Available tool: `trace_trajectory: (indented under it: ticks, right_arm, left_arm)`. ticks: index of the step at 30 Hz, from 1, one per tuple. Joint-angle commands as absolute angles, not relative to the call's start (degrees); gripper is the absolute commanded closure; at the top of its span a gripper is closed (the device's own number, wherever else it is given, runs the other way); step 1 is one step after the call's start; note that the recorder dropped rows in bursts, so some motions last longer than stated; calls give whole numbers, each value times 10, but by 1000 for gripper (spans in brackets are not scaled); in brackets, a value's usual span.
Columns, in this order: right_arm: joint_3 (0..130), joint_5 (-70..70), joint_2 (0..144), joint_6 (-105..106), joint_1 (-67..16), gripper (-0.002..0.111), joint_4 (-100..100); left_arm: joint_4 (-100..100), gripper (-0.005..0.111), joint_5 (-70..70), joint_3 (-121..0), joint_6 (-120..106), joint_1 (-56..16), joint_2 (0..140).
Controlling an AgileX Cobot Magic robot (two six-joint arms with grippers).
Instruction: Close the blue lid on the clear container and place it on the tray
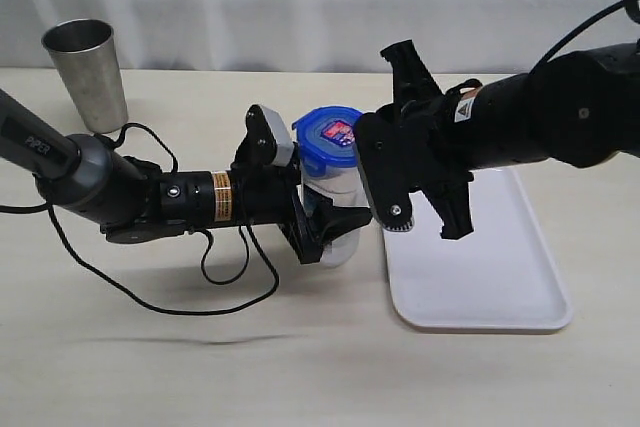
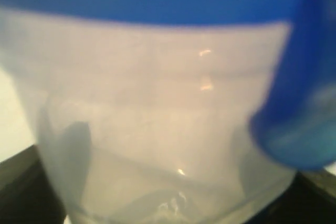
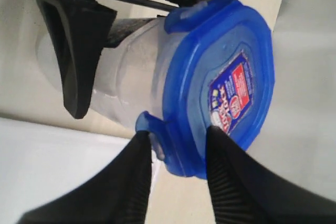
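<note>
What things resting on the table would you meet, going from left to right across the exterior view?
steel cup → clear container with the blue lid on top → tray. Both arms overlap the container, so they are left out of the order.

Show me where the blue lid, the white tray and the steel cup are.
blue lid (image 1: 318, 143): exterior view, on its blue top beside the sticker.
tray (image 1: 480, 267): exterior view, on its bare white floor.
steel cup (image 1: 88, 67): exterior view, on its side wall.
</note>
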State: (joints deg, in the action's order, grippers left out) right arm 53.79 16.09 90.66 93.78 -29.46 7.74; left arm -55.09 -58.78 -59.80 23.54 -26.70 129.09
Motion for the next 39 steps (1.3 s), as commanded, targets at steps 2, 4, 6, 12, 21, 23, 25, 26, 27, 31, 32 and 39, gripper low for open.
trace_trajectory:
  ticks: [2,4,6,12,21,23,25,26,27,31,32,39]
  right_arm:
    - [520,221,916,922,-294,82,152]
    - [520,224,890,922,-294,82,189]
    - [520,225,858,923,-294,82,224]
    - [521,225,777,923,-294,82,331]
    - [601,348,739,790,-294,72,422]
    - [630,394,755,738,-294,72,353]
    - [661,426,778,682,-294,72,291]
    - [678,447,794,655,-294,72,257]
    - [696,470,811,640,-294,72,229]
    - [745,534,868,673,-294,72,200]
    - [750,536,879,686,-294,72,200]
    - [752,523,930,653,-365,71,74]
  left_arm:
    - [-593,107,-561,-596,197,-268,1294]
    - [-593,107,-561,-596,177,-261,1294]
    - [-594,107,-560,-596,152,-252,1292]
    - [-634,107,-554,-596,85,-237,1288]
    - [-668,107,-473,-596,-32,-237,1280]
    - [-670,107,-459,-596,-39,-237,1273]
    - [-671,107,-450,-595,-63,-237,1266]
    - [-679,107,-439,-595,-80,-237,1263]
    - [-692,107,-429,-595,-101,-237,1259]
    - [-713,107,-423,-595,-169,-237,1258]
    - [-713,107,-423,-595,-169,-237,1258]
    - [-713,107,-431,-595,-167,-237,1258]
